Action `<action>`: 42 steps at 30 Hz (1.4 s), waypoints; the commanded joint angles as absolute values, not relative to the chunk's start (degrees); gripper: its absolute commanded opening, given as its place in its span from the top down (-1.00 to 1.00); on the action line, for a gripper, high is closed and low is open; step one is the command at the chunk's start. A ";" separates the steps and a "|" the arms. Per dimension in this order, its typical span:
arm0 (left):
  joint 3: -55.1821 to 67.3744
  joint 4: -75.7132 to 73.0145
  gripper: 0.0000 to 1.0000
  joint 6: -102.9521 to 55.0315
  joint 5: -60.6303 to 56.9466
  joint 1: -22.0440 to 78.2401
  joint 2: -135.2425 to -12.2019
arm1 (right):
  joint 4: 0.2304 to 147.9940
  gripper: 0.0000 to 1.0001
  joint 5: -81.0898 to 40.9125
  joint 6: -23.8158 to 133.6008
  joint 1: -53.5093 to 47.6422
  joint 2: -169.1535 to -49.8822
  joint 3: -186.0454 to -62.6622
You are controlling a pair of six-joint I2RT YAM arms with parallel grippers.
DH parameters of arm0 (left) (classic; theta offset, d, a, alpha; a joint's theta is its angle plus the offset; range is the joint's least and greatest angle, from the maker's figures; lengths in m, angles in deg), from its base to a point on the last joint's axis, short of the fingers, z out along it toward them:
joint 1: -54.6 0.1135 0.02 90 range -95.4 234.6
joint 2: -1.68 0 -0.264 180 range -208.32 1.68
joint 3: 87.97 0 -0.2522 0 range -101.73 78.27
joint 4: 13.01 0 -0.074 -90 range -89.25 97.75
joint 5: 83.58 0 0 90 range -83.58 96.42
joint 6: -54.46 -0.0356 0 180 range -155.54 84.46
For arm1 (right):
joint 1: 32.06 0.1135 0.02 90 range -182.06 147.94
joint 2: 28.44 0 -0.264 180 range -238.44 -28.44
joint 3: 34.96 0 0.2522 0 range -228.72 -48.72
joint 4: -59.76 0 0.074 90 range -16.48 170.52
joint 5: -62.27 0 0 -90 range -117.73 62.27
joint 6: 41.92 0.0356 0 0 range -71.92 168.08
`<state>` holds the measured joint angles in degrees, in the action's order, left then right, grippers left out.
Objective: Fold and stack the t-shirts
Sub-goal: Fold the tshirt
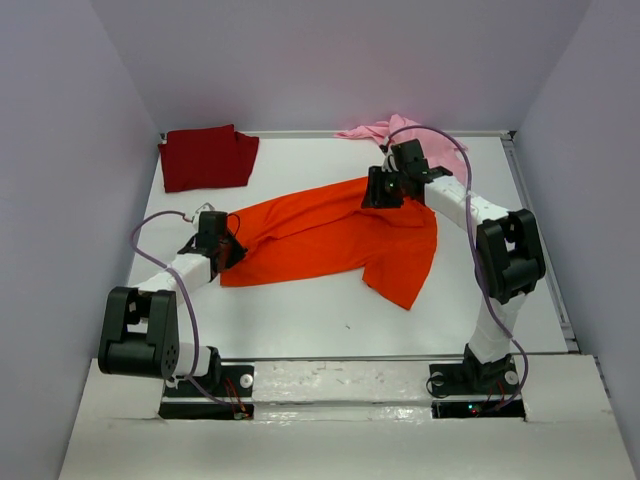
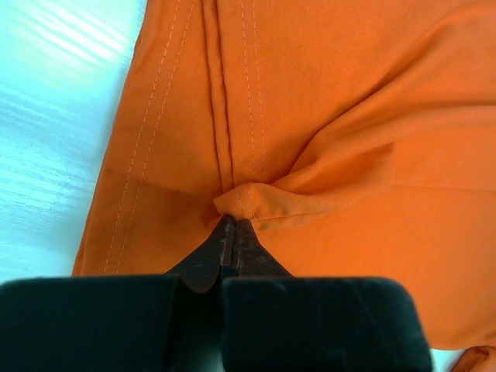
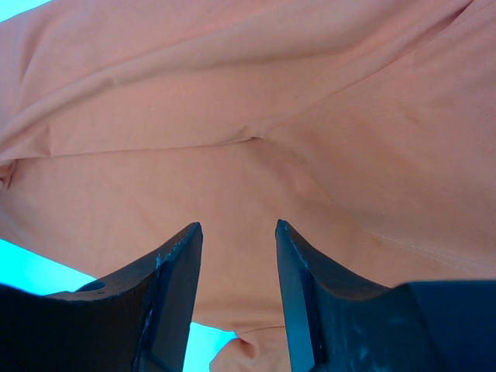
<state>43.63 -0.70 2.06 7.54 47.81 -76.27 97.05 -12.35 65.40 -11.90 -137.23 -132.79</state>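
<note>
- Now the orange tee (image 1: 330, 235) lies across the middle of the table (image 1: 300, 330). It is drawn out on a slant from the near left to the far right, and a broad flap hangs toward the near right (rumpled, not flat).
- The left gripper (image 1: 232, 248) sits at the tee's left end. In the left wrist view its jaws are pressed together on a small pinch of orange cloth, with the fold bunched right at the tips (image 2: 232, 225). A double-stitched seam runs up the cloth from the pinch.
- Bare tabletop shows to the left of that stitched edge.
- The right gripper (image 1: 385, 195) is at the tee's far edge, toward the right. Its fingers (image 3: 182, 263) stand moderately apart, and nothing is caught in the gap.
- In the right wrist view, orange cloth fills the space behind the fingers (paler and more salmon through this camera), with soft creases running across it. Whether the tips touch the cloth I cannot tell.
- The red tee (image 1: 208, 157) lies in the far left corner as a rough flat square, apart from the orange tee.
- The pink tee (image 1: 375, 130) is crumpled against the back wall, just behind the right gripper. That arm and its cable partly hide it.
</note>
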 commanded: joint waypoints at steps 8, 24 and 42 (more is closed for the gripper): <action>35.39 4.26 1.00 -3.01 7.56 47.48 -74.95 | 96.36 0.00 -19.81 65.30 -12.81 -132.94 -128.44; 26.94 7.26 1.00 -11.90 6.68 47.57 -72.41 | 98.22 -0.15 -40.56 69.44 -17.73 -134.17 -121.14; 28.43 4.89 1.00 -11.54 2.99 47.57 -68.89 | 97.25 -0.09 -41.62 69.52 -20.11 -140.76 -123.25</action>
<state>27.74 6.51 -10.63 4.24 47.83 -71.22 98.42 -41.66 69.07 -19.72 -138.65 -122.26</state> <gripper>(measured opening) 0.011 0.560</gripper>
